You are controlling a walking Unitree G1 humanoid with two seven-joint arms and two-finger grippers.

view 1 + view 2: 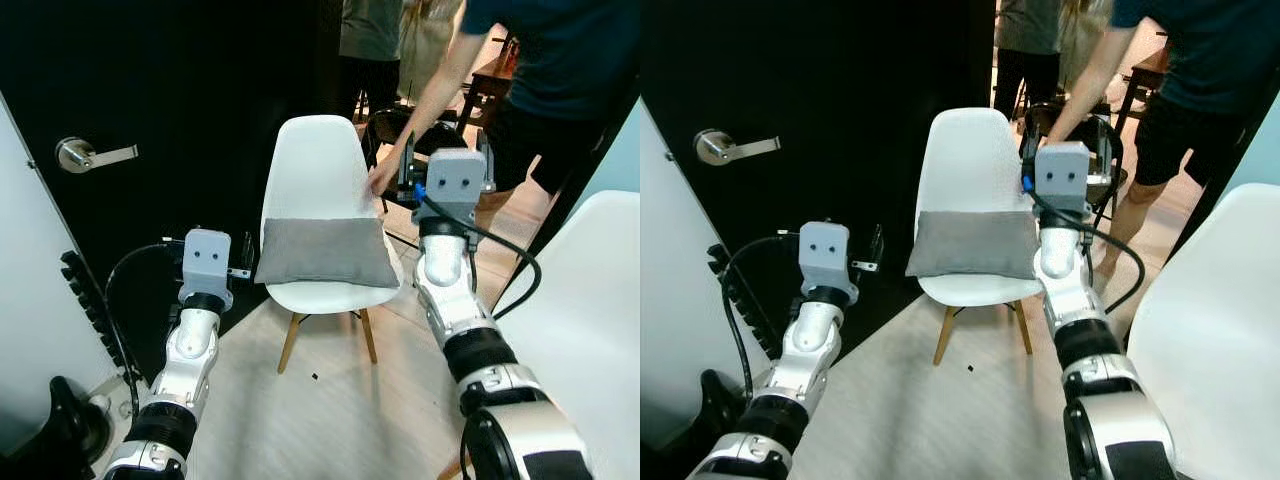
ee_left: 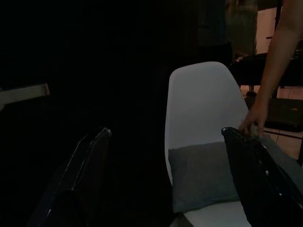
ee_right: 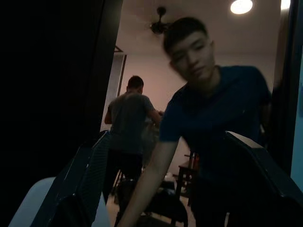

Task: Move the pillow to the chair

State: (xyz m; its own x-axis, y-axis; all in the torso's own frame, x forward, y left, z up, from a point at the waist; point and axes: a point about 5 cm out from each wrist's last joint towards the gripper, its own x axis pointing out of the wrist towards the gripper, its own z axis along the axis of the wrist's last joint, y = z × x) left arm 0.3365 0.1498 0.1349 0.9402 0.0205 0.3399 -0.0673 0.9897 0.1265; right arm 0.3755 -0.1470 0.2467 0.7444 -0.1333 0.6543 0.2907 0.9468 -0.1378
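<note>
1. L pincer (image 2: 165, 175): fingers wide, empty, near the pillow's left end.
2. Pillow (image 1: 326, 252) already on chair (image 1: 318, 165) seat, long axis left-right, between both arms.
3. R pincer (image 3: 170, 179): wide, empty, raised beside a person's hand (image 1: 382, 177) at chair's right edge.

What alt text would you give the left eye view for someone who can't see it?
A grey pillow lies on the seat of a white chair before a black door, both robot arms raised either side, the right gripper by the chair's edge. A person's hand touches the chair back.
</note>
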